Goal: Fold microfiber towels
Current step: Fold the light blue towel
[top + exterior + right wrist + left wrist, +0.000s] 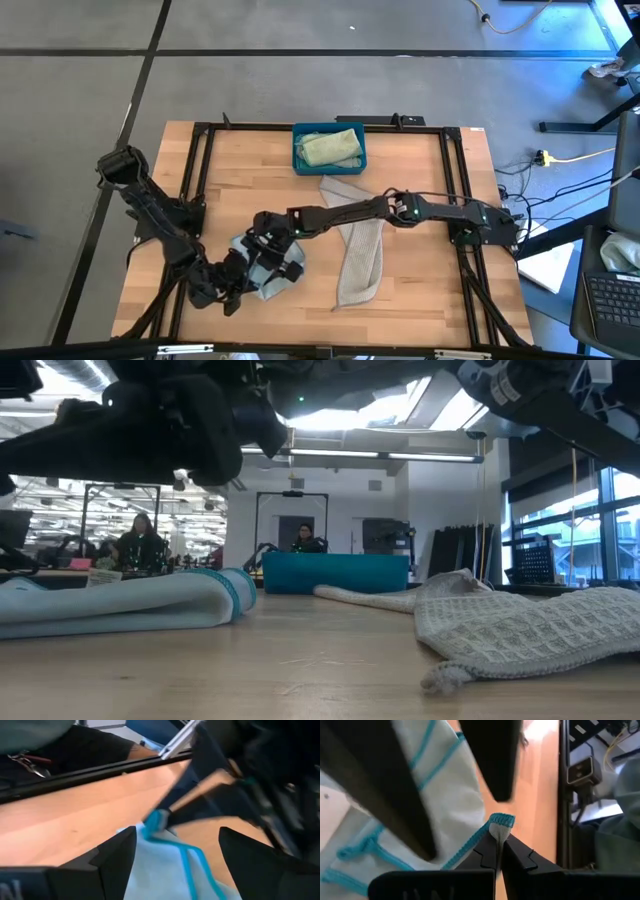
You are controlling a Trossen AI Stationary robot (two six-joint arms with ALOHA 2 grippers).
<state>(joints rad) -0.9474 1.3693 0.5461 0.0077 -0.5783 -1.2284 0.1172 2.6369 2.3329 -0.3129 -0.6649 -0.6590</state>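
Both grippers meet at the pale blue microfiber towel with teal stitched edging [268, 268] on the near-left of the wooden table [420, 290].

We see the left gripper [498, 851] pressed together, pinching one teal-edged corner of that towel, while the right gripper [176, 851] hangs spread wide just above the cloth, holding nothing. We judge the thin corner could slip from the pinch, or the two crowded grippers could collide. A grey-beige waffle-weave towel [358, 255] lies to the right; a teal-blue plastic bin [328, 148] sits far.
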